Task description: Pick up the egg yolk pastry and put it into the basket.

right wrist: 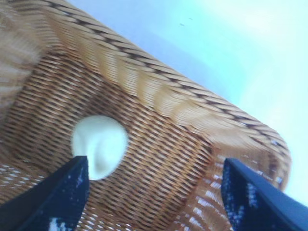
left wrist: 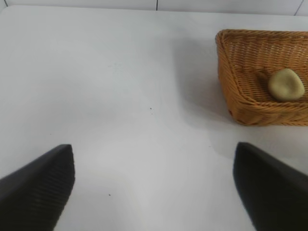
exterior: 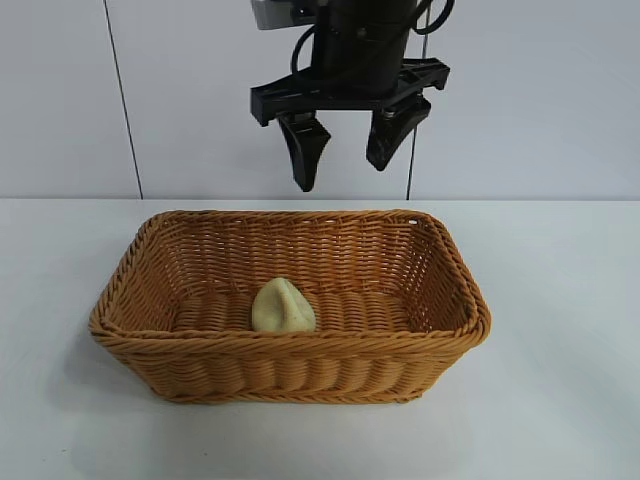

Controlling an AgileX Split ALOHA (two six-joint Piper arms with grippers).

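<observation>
Above the basket, at the claw: right gripper (exterior: 345, 150), pointing down, hanging clear over the far half of the basket.
Right claw state: fingers spread apart, nothing between them, touching nothing.
Right claw fingers: two dark tapered fingers (exterior: 302, 150), tips well above the braided rim; in the right wrist view their pads (right wrist: 53, 192) frame the basket floor.
Directly beneath the claw: basket (exterior: 440, 290), woven wicker, golden-brown, rectangular with sloping sides and rounded corners, standing upright on the table.
Below the claw and nearer the camera: egg yolk pastry (exterior: 283, 306), pale yellow-cream rounded lump, lying on the basket floor close to the near wall, apart from both fingers.
Pastry from the right wrist view: egg yolk pastry (right wrist: 100, 146) sits on the weave just beside one finger's edge in the picture, well below it.
Under the basket: table (exterior: 560, 400), plain white surface, basket shadow falling to the left in the exterior view.
Behind the claw: wall (exterior: 60, 100), pale panels with thin dark seams.
Well apart from the right claw: left gripper (left wrist: 154, 187), parked low over bare table to one side of the basket, jaws standing wide with nothing between them.
Left wrist view holdings: basket (left wrist: 240, 103) corner and pastry (left wrist: 286, 84) inside it, both far from that claw.
</observation>
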